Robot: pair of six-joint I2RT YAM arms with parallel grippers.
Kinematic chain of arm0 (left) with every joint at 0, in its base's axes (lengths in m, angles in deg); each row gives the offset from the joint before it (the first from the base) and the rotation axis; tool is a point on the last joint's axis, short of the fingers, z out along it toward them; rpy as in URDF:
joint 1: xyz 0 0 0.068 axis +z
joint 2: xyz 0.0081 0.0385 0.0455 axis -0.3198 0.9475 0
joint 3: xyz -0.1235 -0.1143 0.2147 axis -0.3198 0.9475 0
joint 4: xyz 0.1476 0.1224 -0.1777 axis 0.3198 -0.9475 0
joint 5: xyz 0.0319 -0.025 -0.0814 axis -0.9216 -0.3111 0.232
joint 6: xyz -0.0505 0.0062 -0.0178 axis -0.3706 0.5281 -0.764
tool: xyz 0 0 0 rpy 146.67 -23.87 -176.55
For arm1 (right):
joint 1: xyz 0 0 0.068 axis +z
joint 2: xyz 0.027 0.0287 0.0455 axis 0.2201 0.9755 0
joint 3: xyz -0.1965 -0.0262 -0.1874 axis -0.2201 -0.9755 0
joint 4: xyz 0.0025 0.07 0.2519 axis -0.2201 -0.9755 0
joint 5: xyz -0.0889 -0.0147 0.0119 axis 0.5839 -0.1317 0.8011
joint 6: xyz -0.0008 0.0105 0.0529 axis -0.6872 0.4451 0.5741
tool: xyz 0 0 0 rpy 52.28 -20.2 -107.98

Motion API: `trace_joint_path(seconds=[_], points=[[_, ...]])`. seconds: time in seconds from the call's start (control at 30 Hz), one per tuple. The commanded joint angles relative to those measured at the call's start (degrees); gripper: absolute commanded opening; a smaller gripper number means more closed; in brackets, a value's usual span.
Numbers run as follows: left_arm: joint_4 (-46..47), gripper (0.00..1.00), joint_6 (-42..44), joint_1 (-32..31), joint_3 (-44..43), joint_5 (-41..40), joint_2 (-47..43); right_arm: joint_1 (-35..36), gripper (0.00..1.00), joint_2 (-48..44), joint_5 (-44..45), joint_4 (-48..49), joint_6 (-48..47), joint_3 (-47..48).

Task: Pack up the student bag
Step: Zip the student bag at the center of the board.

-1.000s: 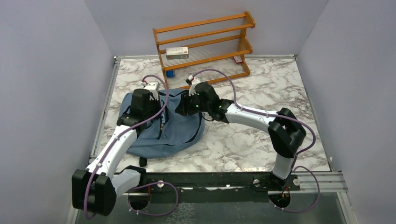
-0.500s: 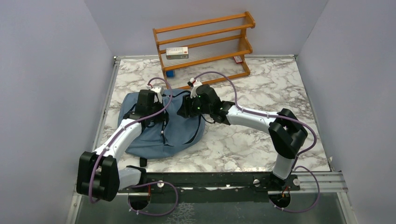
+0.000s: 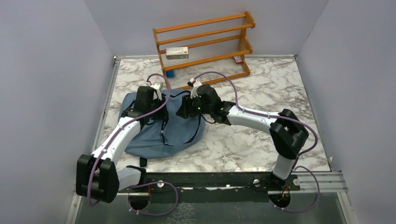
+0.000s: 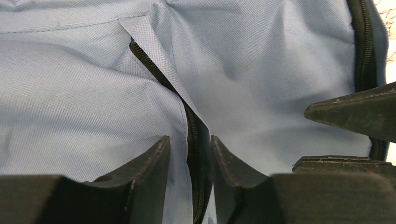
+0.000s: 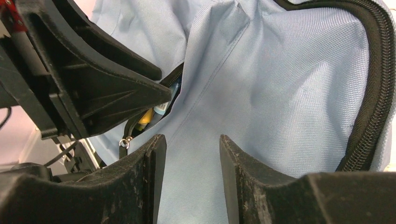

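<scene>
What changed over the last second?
The left hand came down slightly over the student bag. Its fingers now stand apart over the zipper; whether it let anything go can't be seen. The right hand, the student bag and the rack stayed put.
</scene>
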Motion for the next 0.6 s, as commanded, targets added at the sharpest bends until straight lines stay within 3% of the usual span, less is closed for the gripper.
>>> trace_joint_path(seconds=[0.0, 0.23, 0.37, 0.57], points=[[-2.61, 0.40, -2.03, -0.39, -2.58, -1.55, -4.05, 0.41, 0.52, -3.55, -0.49, 1.63, -2.52, -1.75], [-3.81, 0.46, -6.72, -0.35, -1.84, -11.46, -10.53, 0.41, 0.54, -4.39, -7.21, 1.71, -5.29, -2.68], [-4.02, 0.53, -10.79, -0.35, -0.16, -16.17, -15.06, 1.06, 0.52, -4.95, -9.89, 3.46, 0.90, -4.95], [-3.59, 0.57, -14.10, -0.35, 1.75, -21.51, -20.14, 7.26, 0.50, -4.10, -6.78, 5.62, 8.69, -6.80]])
